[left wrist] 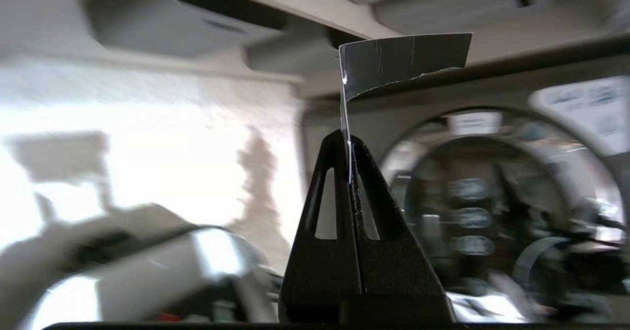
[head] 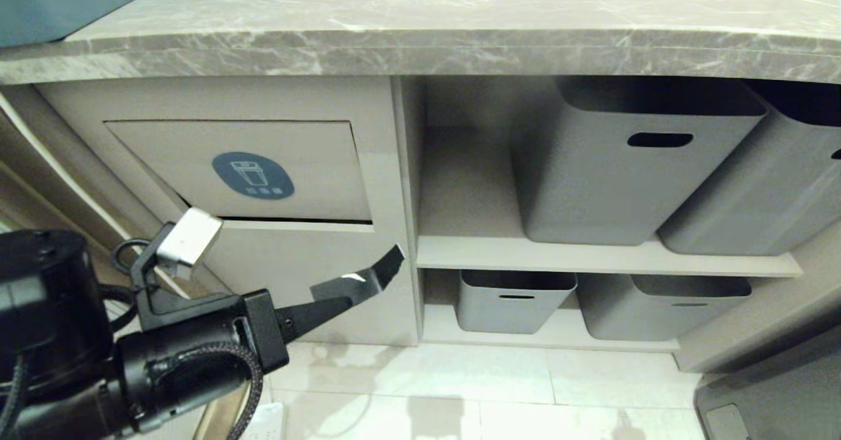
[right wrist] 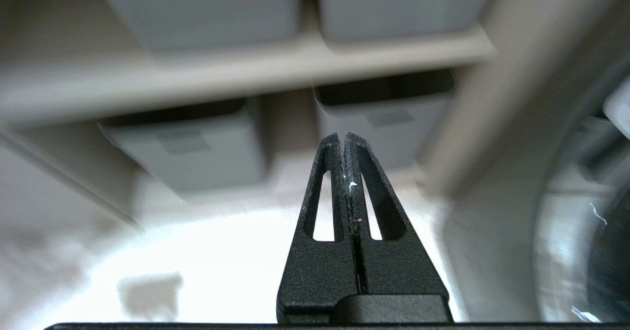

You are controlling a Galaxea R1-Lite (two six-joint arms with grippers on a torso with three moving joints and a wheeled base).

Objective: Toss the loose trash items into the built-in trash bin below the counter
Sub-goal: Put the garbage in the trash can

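My left gripper (head: 351,295) reaches in from the lower left, in front of the beige cabinet and below the flap. It is shut on a thin dark wrapper scrap (head: 368,277), one of the loose trash items. In the left wrist view the scrap (left wrist: 403,59) sticks out past the closed fingertips of the left gripper (left wrist: 347,138) and bends sideways. The built-in trash bin flap (head: 302,164) with its round blue sticker sits under the grey marble counter (head: 420,52); a dark gap runs along its lower edge. My right gripper (right wrist: 343,138) is shut with nothing in it, facing the lower grey tubs.
Open shelves to the right of the bin hold grey storage tubs: two large ones above (head: 631,164) (head: 775,177), two smaller below (head: 512,299) (head: 663,305). Pale floor tiles (head: 460,387) lie in front. A dark blue-grey object (head: 66,0) stands on the counter's far left.
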